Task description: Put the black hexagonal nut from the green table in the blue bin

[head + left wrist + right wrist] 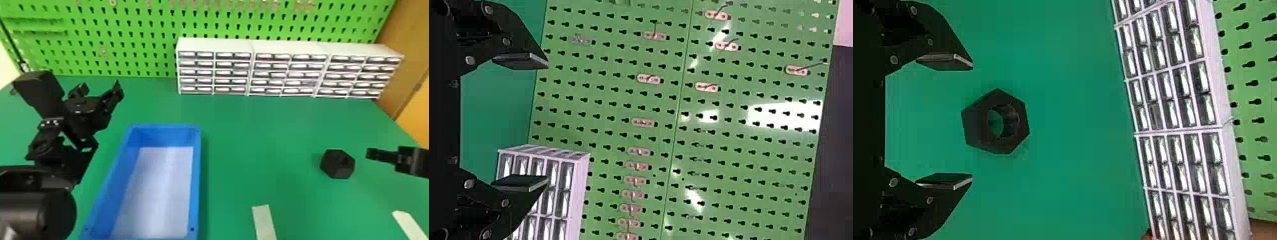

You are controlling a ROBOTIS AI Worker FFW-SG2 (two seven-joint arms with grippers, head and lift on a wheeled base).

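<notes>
Head view: one black hexagonal nut (pixel 337 164) lies on the one green table (pixel 255 127), near the right gripper (pixel 367 153) and well apart from the one blue bin (pixel 199 178). The left gripper (pixel 100 87) stands with fingers apart. Left wrist view: two fingers, spread, nothing between. Right wrist view: two fingers, spread, the nut just ahead. Centre the nut between both pads before closing; advance level, then close evenly on opposing faces.

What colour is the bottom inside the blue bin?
Pale bluish white; the head view shows that bottom best.
</notes>
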